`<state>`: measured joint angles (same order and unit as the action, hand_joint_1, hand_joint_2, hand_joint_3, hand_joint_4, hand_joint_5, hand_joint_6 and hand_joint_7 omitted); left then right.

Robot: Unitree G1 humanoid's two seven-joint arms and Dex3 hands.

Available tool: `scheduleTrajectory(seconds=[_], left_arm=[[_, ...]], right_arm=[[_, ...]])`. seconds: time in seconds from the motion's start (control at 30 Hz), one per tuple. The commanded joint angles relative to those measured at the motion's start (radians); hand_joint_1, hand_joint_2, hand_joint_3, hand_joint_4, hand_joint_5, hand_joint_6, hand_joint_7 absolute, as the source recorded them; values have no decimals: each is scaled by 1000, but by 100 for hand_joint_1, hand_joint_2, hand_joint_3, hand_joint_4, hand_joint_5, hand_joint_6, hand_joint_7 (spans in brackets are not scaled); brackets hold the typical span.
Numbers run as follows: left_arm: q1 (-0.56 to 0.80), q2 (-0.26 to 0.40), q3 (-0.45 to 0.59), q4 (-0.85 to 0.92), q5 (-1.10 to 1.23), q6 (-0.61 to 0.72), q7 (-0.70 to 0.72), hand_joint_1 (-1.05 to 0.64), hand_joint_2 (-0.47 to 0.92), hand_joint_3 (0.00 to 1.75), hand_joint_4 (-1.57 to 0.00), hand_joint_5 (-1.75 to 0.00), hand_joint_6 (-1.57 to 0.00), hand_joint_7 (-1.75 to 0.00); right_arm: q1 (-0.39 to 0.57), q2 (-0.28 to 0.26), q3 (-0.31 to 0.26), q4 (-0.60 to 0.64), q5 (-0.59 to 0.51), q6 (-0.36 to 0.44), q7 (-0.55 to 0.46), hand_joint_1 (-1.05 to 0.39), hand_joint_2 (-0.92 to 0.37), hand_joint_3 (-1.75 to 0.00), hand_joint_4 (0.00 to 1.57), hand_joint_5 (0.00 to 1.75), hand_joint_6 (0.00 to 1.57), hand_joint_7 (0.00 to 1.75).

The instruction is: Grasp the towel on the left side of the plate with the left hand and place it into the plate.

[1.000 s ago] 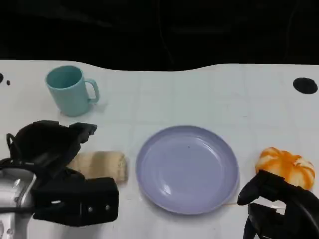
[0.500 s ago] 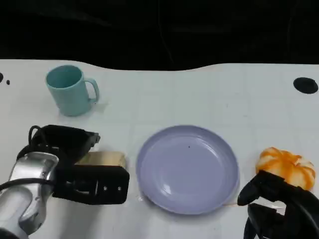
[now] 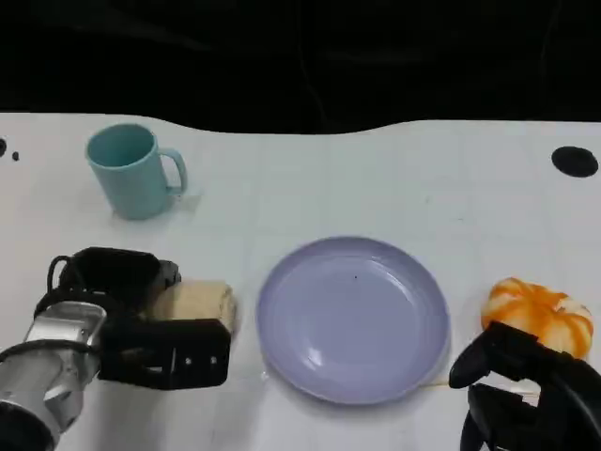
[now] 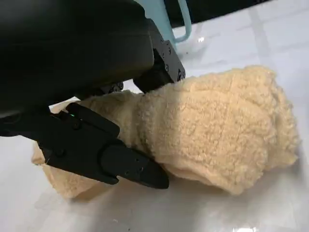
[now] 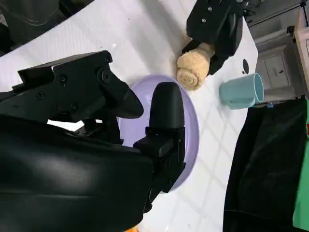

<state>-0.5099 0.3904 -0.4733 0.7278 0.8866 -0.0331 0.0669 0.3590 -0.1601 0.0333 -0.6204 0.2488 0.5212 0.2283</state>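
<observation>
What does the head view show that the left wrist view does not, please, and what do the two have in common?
The head view alone takes in the purple plate, the orange pumpkin, the right robot hand low beside it, and the whole teal mug. The left wrist view alone shows, close up, black fingers pressed on both sides of the fluffy roll. Both show the beige towel lying on the white table with the left robot hand around it.
</observation>
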Motion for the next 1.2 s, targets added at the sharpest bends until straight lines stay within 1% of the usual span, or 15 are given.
scheduleTrajectory(seconds=[0.03, 0.07, 0.1, 0.2, 0.23, 0.57, 0.6, 0.63, 0.67, 0.77, 0.87, 0.93, 0.97, 1.03, 1.2], left_arm=[[49, 6, 3, 100, -24, -132, 290, -27, 92, 12, -85, -160, -122, -13], [57, 6, 7, 116, -28, -161, 372, -25, 92, 16, -85, -167, -113, -50], [63, 5, 7, 133, -28, -181, 440, -24, 92, 18, -85, -171, -93, -96], [63, 6, -6, 170, -21, -200, 548, -22, 92, 26, -82, -174, -64, -160], [60, 7, -12, 177, -18, -199, 561, -22, 92, 26, -80, -174, -60, -167], [79, 2, 26, 38, -68, -88, 516, -23, 88, 23, -79, -175, -62, -162], [82, -2, 36, 16, -76, -70, 506, -23, 88, 24, -80, -175, -63, -158], [84, -5, 42, -12, -82, -55, 495, -24, 87, 25, -81, -175, -69, -138], [87, -6, 46, -47, -85, -40, 474, -23, 86, 26, -83, -175, -69, -141], [92, -19, 48, -156, -84, -16, 430, -22, 81, 32, -84, -175, -60, -167], [86, -43, 53, -243, -91, 6, 377, -22, 76, 34, -85, -175, -59, -174], [77, -57, 54, -281, -96, 1, 347, -20, 60, 64, -86, -175, -58, -174], [65, -68, 49, -301, -94, 2, 325, -20, 57, 72, -87, -175, -58, -175], [48, -92, 41, -324, -91, 11, 289, -23, 57, 81, -88, -175, -59, -175], [7, -160, 12, -341, -92, 16, 196, -24, 54, 87, -92, -175, -65, -170]], right_arm=[[-2, -13, -10, -13, 9, 2, 1, -9, -76, -100, 64, 175, 47, 163], [-3, -14, -10, -12, 11, 4, 3, -9, -76, -100, 64, 175, 47, 163], [-3, -15, -11, -9, 12, 4, 5, -9, -76, -100, 64, 175, 47, 163], [-2, -17, -17, -1, 15, 4, 9, -6, -76, -101, 64, 175, 47, 163], [-1, -17, -19, 4, 16, -1, 12, -5, -75, -101, 64, 175, 47, 163], [-8, -16, -22, 19, 23, 2, 11, -7, -70, -106, 67, 175, 51, 163], [-9, -17, -21, 19, 21, 2, 11, -7, -70, -107, 68, 175, 51, 163], [-9, -17, -20, 19, 22, 3, 11, -8, -69, -108, 68, 175, 52, 163], [-11, -16, -21, 16, 23, 11, 9, -9, -69, -109, 69, 175, 52, 163], [-15, -18, -18, 14, 23, 18, 9, -8, -68, -111, 69, 175, 53, 162], [-17, -14, -15, 11, 22, 20, 5, -7, -68, -112, 69, 175, 52, 162], [-17, -12, -15, 7, 25, 26, 0, -6, -67, -112, 70, 175, 52, 163], [-16, -15, -13, 6, 22, 25, 1, -6, -67, -113, 70, 175, 52, 163], [-14, -20, -13, 5, 22, 22, 4, -5, -69, -113, 68, 175, 51, 163], [-15, -28, -28, 13, 41, 21, 20, -5, -70, -112, 66, 175, 49, 163]])
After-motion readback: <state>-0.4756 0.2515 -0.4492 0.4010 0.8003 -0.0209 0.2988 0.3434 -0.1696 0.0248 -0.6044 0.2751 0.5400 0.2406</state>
